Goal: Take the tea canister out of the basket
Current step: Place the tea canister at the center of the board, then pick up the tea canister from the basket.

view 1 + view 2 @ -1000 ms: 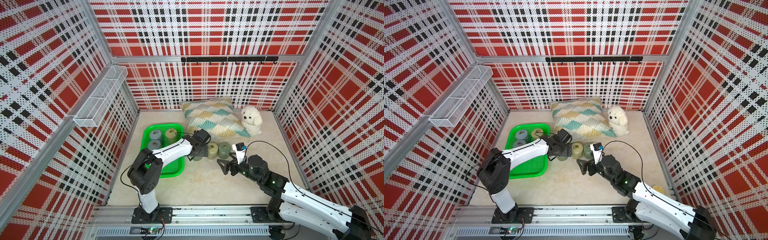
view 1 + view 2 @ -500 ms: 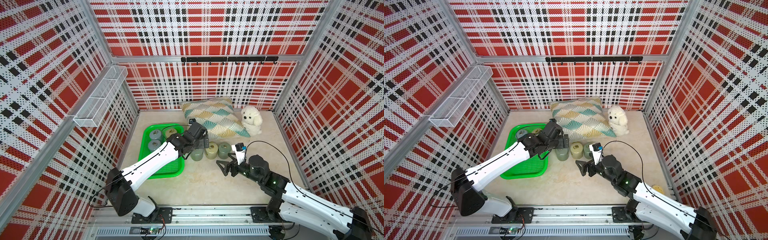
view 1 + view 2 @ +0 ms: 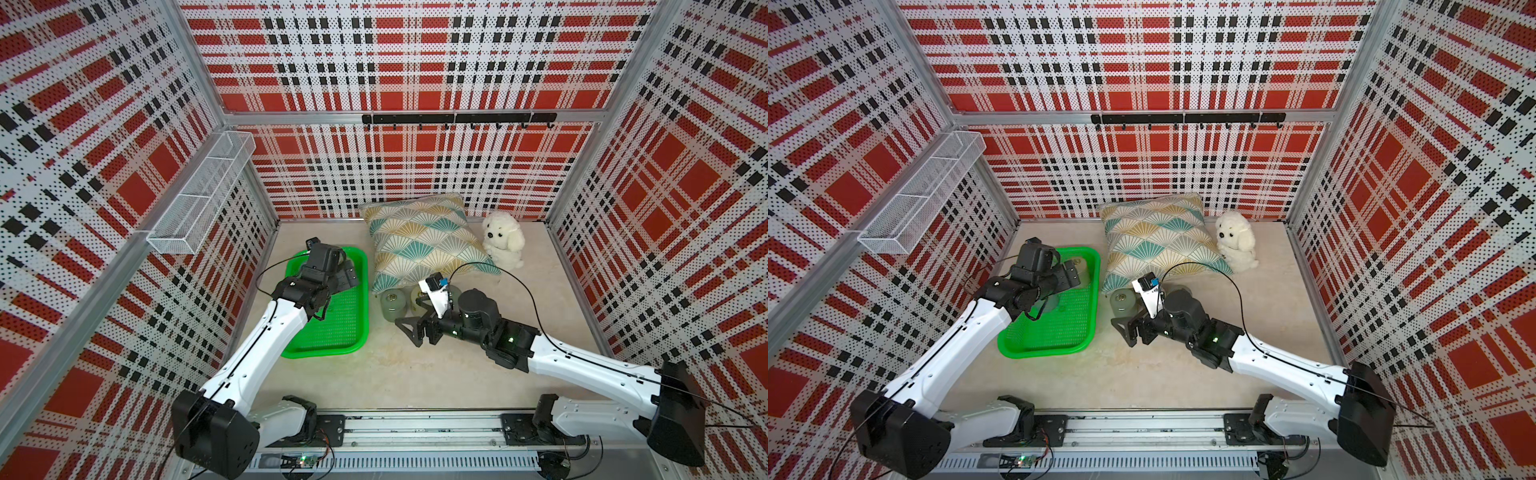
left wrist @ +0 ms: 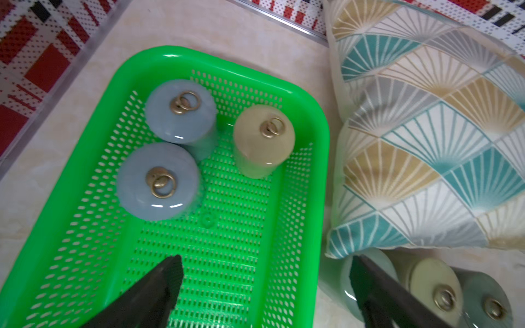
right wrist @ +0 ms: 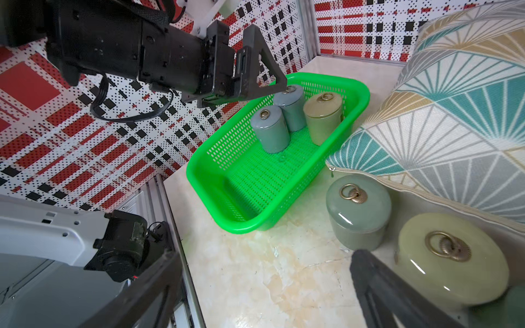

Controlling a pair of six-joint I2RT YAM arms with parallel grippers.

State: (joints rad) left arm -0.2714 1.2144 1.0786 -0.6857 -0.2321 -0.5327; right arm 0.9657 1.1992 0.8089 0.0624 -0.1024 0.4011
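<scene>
- Change over the last second: the left end effector (image 4: 262, 269) has left the row of canisters beside the pillow (image 3: 424, 241) and now hangs over the far half of the basket (image 3: 322, 350). Its arm is still folded at the elbow, which has swung back toward the front left.
- Left end effector: fingers spread wide, nothing between them.
- Right end effector (image 5: 264, 258): much where it was, well above the counter (image 3: 415, 374) next to the outside row. Also spread, empty.
- Basket and canisters unmoved, counts unchanged.
- Tea canisters inside the basket: three, upright at its far end.
  - far blue-grey canister (image 4: 180, 110)
  - near blue-grey canister (image 4: 157, 181), close against the far one; contact not clear
  - beige canister (image 4: 264, 136), on the pillow side
- Canisters out on the counter: three, in a row along the pillow's near edge.
  - pale green canister (image 5: 358, 210)
  - cream-yellow canister (image 5: 451, 261)
  - grey-green canister (image 4: 483, 301)
- Singles: one pillow, one white plush dog (image 3: 500, 239), one wire rack (image 3: 199, 199) on the left wall, one black hook rail (image 3: 457, 118) on the back wall.
</scene>
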